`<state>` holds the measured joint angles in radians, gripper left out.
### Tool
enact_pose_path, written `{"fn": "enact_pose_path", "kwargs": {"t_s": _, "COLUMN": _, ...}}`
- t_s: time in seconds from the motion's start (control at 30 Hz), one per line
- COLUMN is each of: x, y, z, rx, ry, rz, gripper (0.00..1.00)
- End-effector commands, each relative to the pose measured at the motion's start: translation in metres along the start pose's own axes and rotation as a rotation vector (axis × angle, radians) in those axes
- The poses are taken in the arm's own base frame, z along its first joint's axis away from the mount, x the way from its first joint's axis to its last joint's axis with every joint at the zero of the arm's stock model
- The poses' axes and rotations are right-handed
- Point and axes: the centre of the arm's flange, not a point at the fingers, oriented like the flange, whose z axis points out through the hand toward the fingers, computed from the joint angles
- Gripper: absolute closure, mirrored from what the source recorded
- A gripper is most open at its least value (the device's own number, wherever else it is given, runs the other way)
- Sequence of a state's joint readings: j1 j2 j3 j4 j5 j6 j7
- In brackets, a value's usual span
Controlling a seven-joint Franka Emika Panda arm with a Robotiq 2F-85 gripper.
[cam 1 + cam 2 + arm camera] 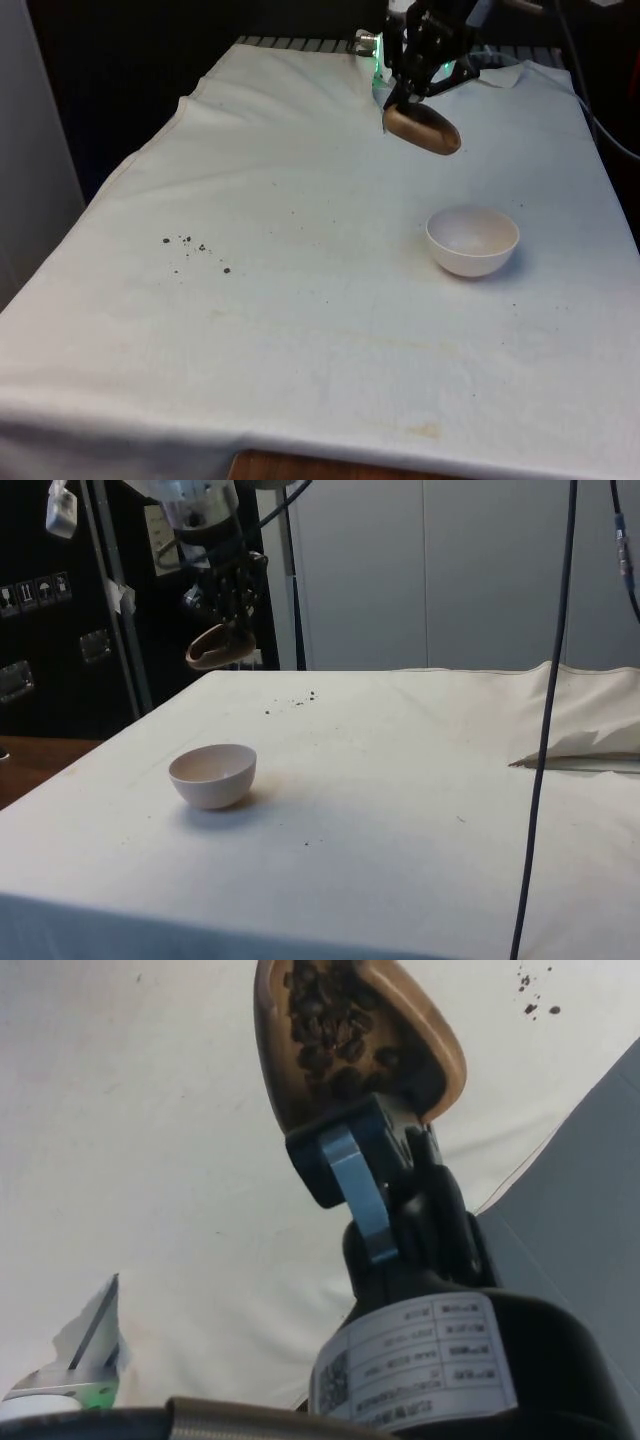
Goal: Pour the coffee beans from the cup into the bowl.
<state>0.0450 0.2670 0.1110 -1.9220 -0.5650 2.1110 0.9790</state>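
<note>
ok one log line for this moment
end effector: shut on cup | cup: lifted, tilted, beans inside | bowl: on cloth, looks empty | stray beans: on cloth

Gripper [425, 85]: black, angular body; fingers [345, 1165] black with a pale blue-grey metal strip; white printed label with QR code on housing; dark cables trailing behind wrist.

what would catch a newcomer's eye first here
First, the brown cup held tilted in the air by the gripper over the table's far end, coffee beans still inside it. Next, the white bowl standing empty on the cloth, and a few spilled beans scattered toward the front view's left.
</note>
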Motion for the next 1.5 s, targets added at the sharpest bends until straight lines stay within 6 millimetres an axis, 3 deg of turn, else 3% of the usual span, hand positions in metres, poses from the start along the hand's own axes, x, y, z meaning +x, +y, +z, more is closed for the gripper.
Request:
{"fn": "enact_pose_path", "kwargs": {"t_s": 0.0, "x": -0.0003, "y": -0.0003, "z": -0.0011, "rx": 0.008, "ry": 0.012, "rz": -0.016, "gripper": 1.0}}
{"fn": "enact_pose_path", "kwargs": {"t_s": 1.47, "x": -0.0044, "y": -0.0043, "z": -0.0014, "rx": -0.115, "ry": 0.167, "rz": -0.308, "gripper": 1.0}}
